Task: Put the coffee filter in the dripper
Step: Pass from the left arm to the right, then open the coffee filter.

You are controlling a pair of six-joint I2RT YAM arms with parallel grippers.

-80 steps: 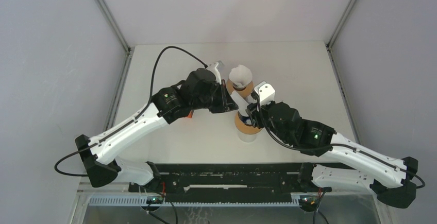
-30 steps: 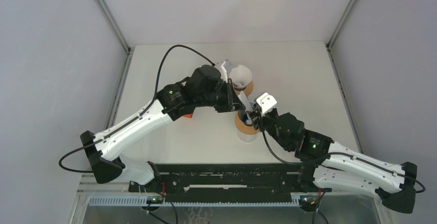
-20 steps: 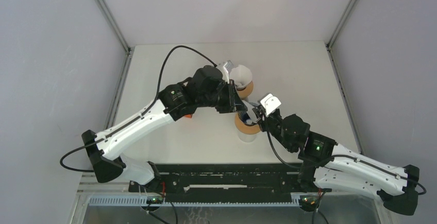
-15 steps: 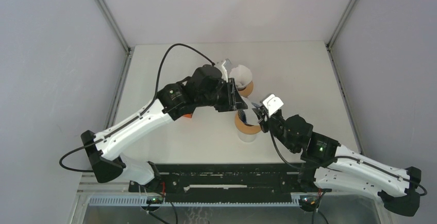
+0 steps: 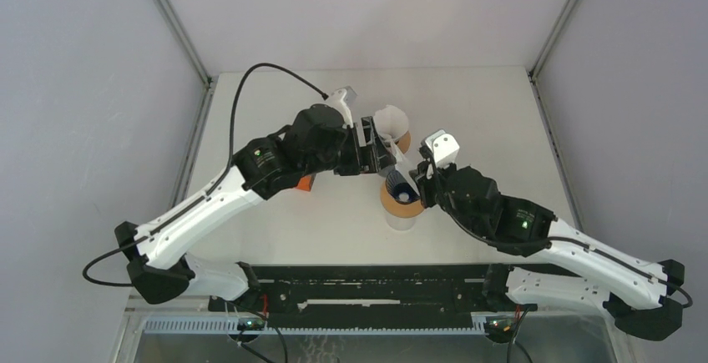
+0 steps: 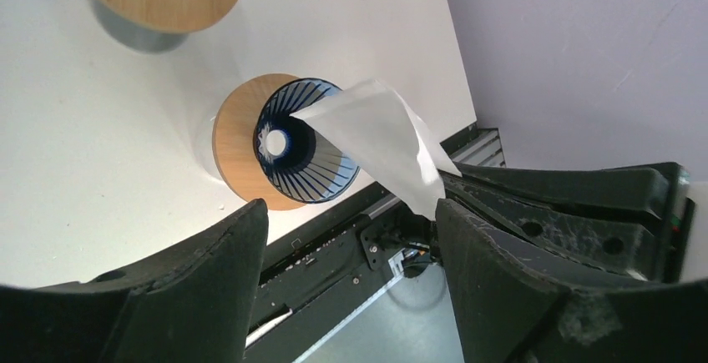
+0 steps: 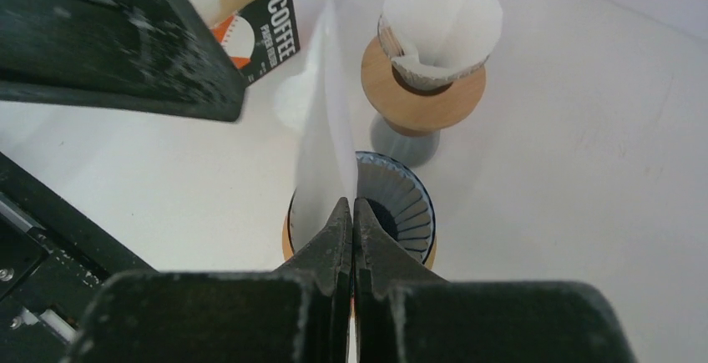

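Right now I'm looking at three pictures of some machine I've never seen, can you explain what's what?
It is a robot: two arms bolted to a table. One picture looks down from above; the other two come from a camera on each wrist, so each shows its own fingers. On the table stand two drippers and a coffee box. The far dripper has a fitted filter; the near dripper is empty. The right gripper is shut on a flat filter, holding it over the near dripper. The left gripper is open and grips nothing.
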